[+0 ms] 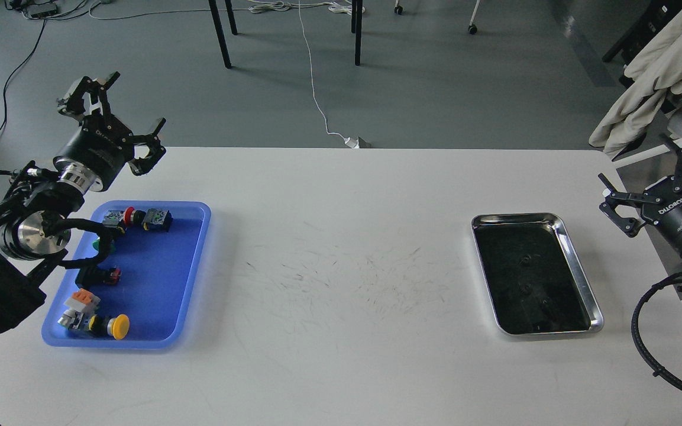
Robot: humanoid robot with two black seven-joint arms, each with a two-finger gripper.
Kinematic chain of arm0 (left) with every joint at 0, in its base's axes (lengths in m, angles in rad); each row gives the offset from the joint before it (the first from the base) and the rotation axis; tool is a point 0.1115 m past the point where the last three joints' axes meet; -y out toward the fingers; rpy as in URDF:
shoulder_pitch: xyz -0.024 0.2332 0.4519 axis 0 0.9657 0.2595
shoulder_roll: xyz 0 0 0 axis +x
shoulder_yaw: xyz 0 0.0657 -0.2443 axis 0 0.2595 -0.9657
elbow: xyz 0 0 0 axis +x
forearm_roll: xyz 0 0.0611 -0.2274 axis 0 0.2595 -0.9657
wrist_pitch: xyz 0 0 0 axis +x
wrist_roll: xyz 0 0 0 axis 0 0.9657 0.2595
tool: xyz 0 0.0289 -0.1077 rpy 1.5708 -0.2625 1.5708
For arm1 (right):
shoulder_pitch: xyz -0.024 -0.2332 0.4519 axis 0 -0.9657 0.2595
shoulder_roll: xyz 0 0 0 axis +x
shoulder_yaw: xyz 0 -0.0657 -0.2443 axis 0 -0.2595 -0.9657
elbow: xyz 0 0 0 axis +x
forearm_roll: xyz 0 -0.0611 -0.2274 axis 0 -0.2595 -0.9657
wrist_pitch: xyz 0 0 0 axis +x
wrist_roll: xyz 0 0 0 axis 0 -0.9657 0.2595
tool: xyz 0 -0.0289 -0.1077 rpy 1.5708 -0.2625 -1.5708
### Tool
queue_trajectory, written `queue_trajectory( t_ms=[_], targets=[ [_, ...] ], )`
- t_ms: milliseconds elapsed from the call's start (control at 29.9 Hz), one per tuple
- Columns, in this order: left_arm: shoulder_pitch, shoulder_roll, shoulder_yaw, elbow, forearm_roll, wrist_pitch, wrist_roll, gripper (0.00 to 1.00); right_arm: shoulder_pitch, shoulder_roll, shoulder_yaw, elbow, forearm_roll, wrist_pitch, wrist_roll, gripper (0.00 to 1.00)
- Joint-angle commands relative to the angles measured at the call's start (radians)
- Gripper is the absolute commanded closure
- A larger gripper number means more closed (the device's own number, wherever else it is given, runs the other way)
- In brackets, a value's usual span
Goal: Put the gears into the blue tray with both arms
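Both arms sit at the frame edges, empty: left gripper spread wide at upper left above the blue tray, which holds push-buttons; right gripper open at right. Gears lie faintly visible in the steel tray, right of centre. Judgement: no pick begun; next, right gripper descends onto a gear.

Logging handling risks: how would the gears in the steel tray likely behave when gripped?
The gears look tiny and flat, so probably light, and hard to pinch off the steel tray. Round, so one might roll if dropped on edge. Dark on dark, they are hard to see.
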Motion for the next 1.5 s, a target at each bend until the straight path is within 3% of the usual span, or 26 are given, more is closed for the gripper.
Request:
queue_trajectory(
  t_ms=[0,234,435,602,702,836,1104,1471],
  targets=[
    [0.004,-0.004,0.001,0.0,0.0,0.003,-0.001,0.01,0.0,-0.021,-0.026,0.027,-0.003,0.0,0.0,0.01],
    [0.012,-0.008,0.008,0.0,0.029,0.003,-0.002,0.01,-0.001,-0.099,-0.061,0.075,-0.076,-0.006,-0.006,0.01],
    [0.01,-0.008,0.001,-0.001,0.049,0.003,-0.002,0.01,0.021,-0.252,-0.156,0.185,-0.213,-0.017,-0.02,0.01],
    [0.009,-0.007,-0.004,-0.001,0.049,0.005,-0.004,0.01,0.171,-0.412,-0.332,0.236,-0.383,-0.029,-0.089,0.01],
    [0.006,-0.005,-0.008,-0.001,0.049,0.006,-0.004,0.01,0.343,-0.439,-0.504,0.242,-0.487,-0.031,-0.139,0.01],
    [0.004,0.001,-0.007,-0.008,0.049,0.006,-0.019,0.01,0.64,-0.432,-0.832,0.239,-0.624,-0.029,-0.187,0.01],
    [0.004,0.018,-0.008,-0.029,0.051,0.02,-0.021,0.01,1.149,-0.266,-1.48,0.225,-0.744,-0.025,-0.187,0.01],
    [0.004,0.018,-0.01,-0.037,0.051,0.022,-0.027,0.01,1.192,-0.076,-1.712,0.138,-0.917,-0.018,-0.176,0.03]
  ],
)
